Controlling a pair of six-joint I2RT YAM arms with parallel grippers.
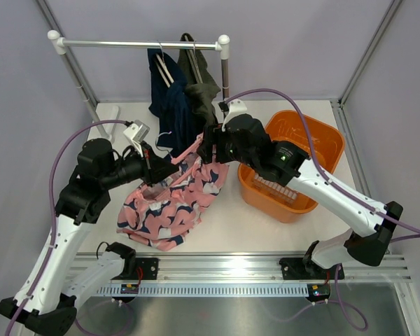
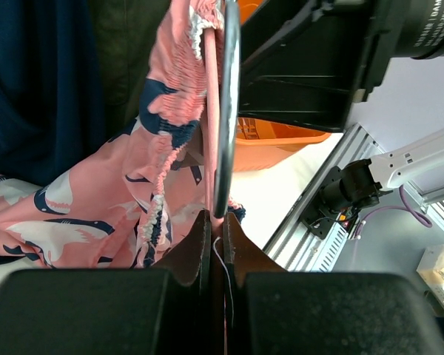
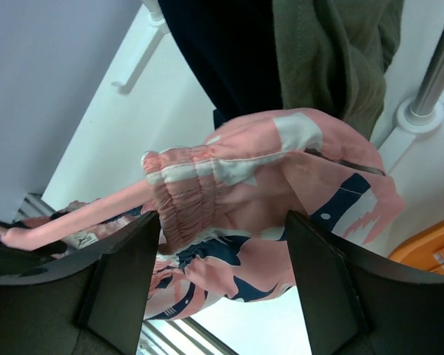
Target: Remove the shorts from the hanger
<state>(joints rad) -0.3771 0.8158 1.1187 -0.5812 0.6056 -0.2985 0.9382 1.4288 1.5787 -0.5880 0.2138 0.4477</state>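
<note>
While left gripper (image 2: pixel 216 235) is clamping tight on the pink hanger (image 3: pixel 66 224), right gripper (image 3: pixel 222 251) is gaping empty around the pink shorts (image 1: pixel 169 203) waistband, centre frame. Best bet: closing on the elastic, then sliding it sideways off the hanger arm.

The pink blotched shorts (image 1: pixel 169 204) are draped onto the table (image 1: pixel 266 234), waistband raised on a pink hanger (image 3: pixel 66 222); the navy shorts (image 1: pixel 169 105) and olive shorts (image 1: pixel 206 89) are hung behind.
</note>
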